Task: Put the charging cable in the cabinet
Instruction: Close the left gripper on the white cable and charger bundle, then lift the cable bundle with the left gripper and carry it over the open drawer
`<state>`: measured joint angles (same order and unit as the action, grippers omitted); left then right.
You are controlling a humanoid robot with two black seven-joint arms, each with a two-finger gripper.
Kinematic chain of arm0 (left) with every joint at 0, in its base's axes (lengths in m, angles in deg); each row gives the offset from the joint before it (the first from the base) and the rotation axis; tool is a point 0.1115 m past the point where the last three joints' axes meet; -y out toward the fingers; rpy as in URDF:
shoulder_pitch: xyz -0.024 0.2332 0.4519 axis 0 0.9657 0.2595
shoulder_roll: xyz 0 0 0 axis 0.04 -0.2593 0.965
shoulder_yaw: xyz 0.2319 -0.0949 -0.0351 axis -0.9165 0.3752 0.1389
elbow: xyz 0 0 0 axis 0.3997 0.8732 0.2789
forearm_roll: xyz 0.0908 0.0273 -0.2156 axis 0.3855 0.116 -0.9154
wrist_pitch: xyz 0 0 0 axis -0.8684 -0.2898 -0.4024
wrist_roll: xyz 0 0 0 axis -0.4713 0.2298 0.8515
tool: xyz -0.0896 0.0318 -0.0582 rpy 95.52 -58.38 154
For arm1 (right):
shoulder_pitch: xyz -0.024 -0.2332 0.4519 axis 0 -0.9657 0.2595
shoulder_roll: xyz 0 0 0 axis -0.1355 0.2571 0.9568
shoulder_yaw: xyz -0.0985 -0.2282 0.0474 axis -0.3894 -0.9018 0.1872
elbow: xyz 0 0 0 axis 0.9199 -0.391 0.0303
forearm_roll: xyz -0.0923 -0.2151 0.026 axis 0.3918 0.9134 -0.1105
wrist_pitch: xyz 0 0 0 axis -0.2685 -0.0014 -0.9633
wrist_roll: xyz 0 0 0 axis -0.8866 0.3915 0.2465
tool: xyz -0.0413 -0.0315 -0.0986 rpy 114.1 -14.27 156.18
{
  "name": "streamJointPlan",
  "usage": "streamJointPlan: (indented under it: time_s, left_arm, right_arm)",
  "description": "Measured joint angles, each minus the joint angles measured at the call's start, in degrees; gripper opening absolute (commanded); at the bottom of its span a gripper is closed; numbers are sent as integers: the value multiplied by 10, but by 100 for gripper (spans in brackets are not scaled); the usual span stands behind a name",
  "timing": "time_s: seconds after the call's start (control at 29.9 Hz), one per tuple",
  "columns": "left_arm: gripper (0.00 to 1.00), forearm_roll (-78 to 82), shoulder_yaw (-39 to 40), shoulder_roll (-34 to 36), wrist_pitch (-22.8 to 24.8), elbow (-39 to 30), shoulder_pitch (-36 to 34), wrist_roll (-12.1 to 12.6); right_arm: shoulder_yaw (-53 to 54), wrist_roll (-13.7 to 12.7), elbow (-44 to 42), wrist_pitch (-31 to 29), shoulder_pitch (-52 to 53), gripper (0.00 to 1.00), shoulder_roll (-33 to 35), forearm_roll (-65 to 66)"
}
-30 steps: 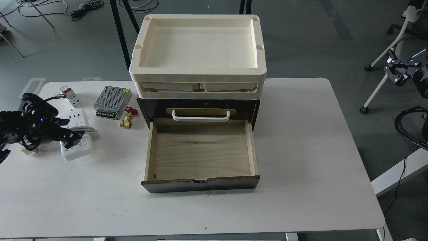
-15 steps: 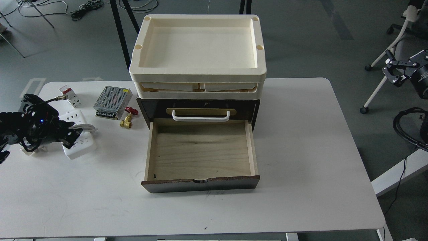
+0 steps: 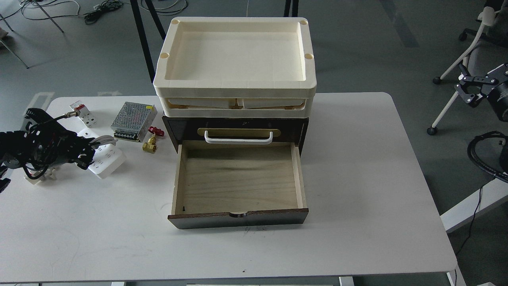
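Observation:
The charging cable, a white power strip with its cord wound round the middle, is at the table's left, tilted, with its right end toward the cabinet. My left gripper is shut on its middle, over the coiled cord. The cabinet is dark brown with a white bar handle. Its pale plywood drawer is pulled out and holds nothing. My right gripper is open and empty, off the table's right side, above the floor.
Cream trays are stacked on the cabinet. A silver perforated power supply, a white-and-red breaker block and a brass valve with a red handle lie between the strip and the cabinet. A chair stands at the right.
My left gripper has moved right and a little up with the power strip, which has shifted toward the cabinet and turned. My right gripper shifted slightly.

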<state>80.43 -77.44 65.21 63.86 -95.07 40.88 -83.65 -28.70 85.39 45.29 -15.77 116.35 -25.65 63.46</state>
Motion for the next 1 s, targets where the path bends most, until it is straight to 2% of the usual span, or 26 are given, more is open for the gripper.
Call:
streamJointPlan:
  time_s: [0.3,0.47,0.7,0.87,1.0]
  left_arm:
    - [1,0,1,38,-1,-16,-15,0]
    - [1,0,-9,96,2,-58,-25,0]
    - [1,-27,-11,225,54,-213,-31,0]
    - [1,-102,-15,324,97,-365,-26,0]
    - [1,-174,-35,377,128,-483,-24,0]
  right_arm:
    - [3,0,0,0,-8,100,4,0]
    - [4,0,0,0,-10,100,5,0]
    - [22,0,0,-1,-10,100,0,0]
    - [27,0,0,-3,-11,100,-1,0]
    - [27,0,0,-4,-15,100,-1,0]
